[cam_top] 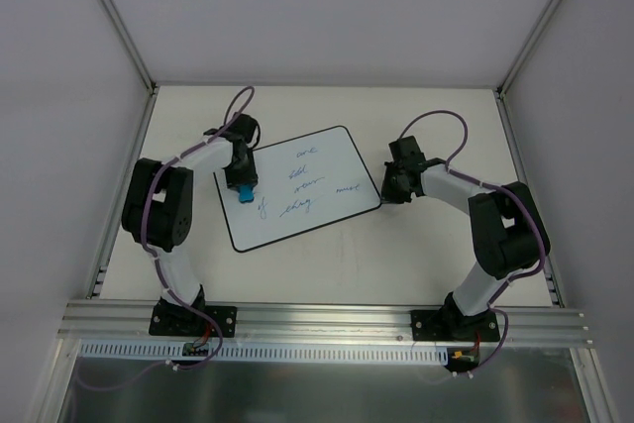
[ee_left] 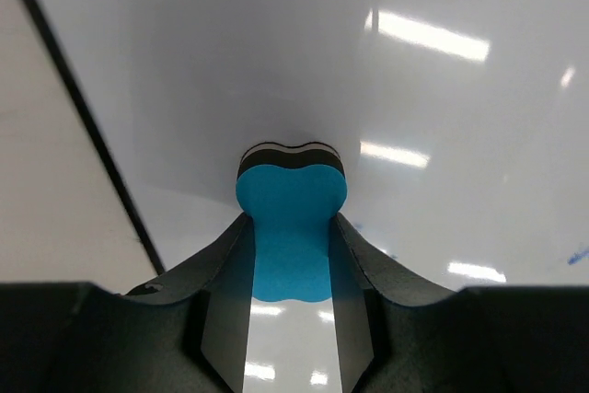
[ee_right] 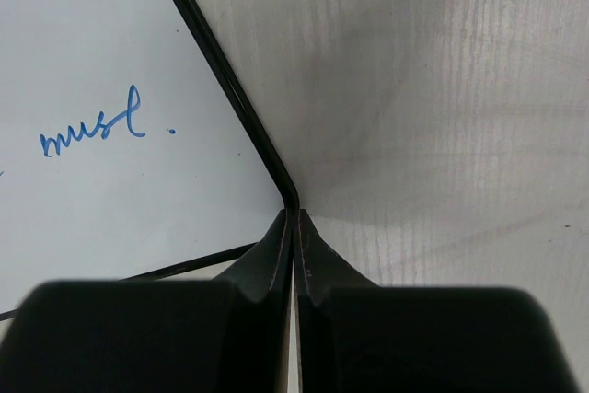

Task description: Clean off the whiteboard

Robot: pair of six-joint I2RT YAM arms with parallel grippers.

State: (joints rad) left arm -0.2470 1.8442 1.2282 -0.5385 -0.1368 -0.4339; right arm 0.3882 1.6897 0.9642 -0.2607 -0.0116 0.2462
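Looking down on a cream table (cam_top: 327, 264), boxed in by pale panels (cam_top: 317, 7) on 3 sides. Finding the whiteboard (cam_top: 337, 151) flat at its middle, between the 2 arms: white, rounded corners, thin black border. Skewed on the table, with the long axis running from near-left to far-right in the overhead view and no edge squared to the table's edges.

Next in size, the right gripper (cam_top: 388, 185): jaws pressed fully together with nothing between them, tips set at the board's rightmost rounded corner, right on the black border. Opposite, the left gripper (cam_top: 243, 185), over the board's left part near the short edge, clamped narrow on a small blue eraser (cam_top: 244, 192). From the left wrist, showing the eraser's blue face between 2 dark fingers (ee_left: 221, 301), with a black-and-pale layered pad at the far end, apparently touching the glossy surface.

Smallest of all, about 5 short lines of blue handwriting (cam_top: 302, 180) across the board's middle and right, too small to read from above. From the right wrist, reading 1 word (ee_right: 92, 131) as "must" followed by a dot (loose cursive, so not certain), close to that rightmost corner.
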